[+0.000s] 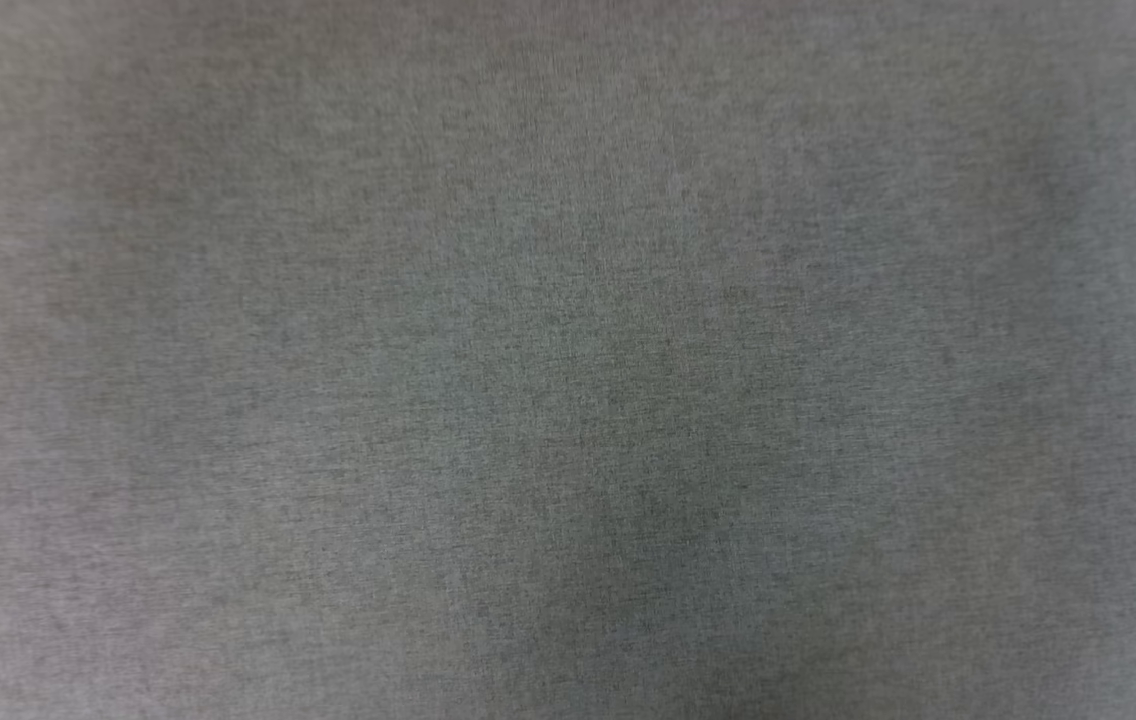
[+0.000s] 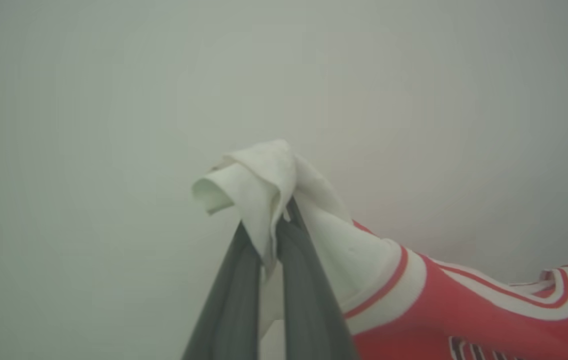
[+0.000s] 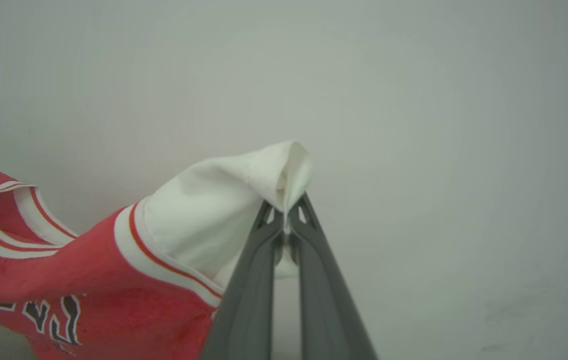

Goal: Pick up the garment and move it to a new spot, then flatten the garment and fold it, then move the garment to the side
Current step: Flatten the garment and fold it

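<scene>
Your left gripper [image 2: 279,220] is pinched shut on one white sleeve of the garment [image 2: 464,310], whose red body runs off toward your right side. Your right gripper [image 3: 291,210] is clamped the same way on the other sleeve. The garment therefore spans between the two grippers, shoulder line crosswise, and both likely must travel together to lay it flat.

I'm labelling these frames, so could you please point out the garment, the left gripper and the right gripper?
garment [image 3: 124,295]: right wrist view, on its red chest panel.
left gripper [image 2: 271,222]: left wrist view, midway between its closed fingertips.
right gripper [image 3: 286,207]: right wrist view, midway between its closed fingertips.
</scene>
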You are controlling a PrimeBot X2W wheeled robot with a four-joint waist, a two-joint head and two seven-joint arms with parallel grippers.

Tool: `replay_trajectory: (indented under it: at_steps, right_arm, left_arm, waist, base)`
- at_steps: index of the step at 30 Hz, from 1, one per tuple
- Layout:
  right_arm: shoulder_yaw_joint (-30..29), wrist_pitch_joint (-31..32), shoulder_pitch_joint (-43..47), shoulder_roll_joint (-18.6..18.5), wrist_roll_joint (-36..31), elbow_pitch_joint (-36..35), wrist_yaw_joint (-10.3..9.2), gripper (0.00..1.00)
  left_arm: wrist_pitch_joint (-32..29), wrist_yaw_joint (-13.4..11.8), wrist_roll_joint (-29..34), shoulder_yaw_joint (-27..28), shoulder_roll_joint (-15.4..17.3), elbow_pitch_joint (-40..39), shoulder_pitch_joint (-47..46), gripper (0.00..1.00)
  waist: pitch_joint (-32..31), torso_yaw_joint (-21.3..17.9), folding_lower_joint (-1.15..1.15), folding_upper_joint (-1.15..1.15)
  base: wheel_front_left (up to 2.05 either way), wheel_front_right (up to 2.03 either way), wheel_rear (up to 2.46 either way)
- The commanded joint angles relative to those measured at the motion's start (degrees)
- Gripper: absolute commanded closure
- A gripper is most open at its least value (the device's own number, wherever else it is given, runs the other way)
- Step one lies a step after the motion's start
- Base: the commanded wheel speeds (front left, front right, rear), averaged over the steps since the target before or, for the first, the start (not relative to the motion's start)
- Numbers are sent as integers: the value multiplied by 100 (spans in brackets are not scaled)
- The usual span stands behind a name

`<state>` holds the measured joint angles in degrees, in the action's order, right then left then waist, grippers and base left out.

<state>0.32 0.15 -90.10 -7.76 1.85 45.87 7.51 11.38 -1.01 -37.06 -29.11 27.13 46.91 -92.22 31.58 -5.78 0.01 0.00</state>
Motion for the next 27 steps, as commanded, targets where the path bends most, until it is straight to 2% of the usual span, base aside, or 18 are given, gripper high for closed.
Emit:
replay_trajectory:
  at_steps: [1,8,15,19,27]
  right_arm:
    - [61,-80,-95,42,25,117,-4,100]
    - [380,-308,-62,246,229,974,-4,100]
    - [883,-402,587,280,791,1466,-4,100]
    - [1278,-469,1343,131,1209,1396,-4,100]
    - [1913,-384,3495,-353,2028,609,-4,100]
  left_arm:
    - [62,50,-12,-7,-48,78,-62,100]
    - [256,363,-205,22,-332,697,247,100]
    - [361,610,-419,110,-546,1043,1035,100]
    - [387,665,-530,272,-604,858,1814,100]
    - [393,493,-480,775,-678,-327,4261,100]
  waist:
    - [219,-3,-1,0]
    - [339,54,-1,0]
    - [-58,159,-1,0]
    - [-423,254,-1,0]
    - [-1440,386,-1,0]
  base:
    - [0,0,0]
    - [0,0,0]
    - [0,0,0]
    - [0,0,0]
    - [0,0,0]
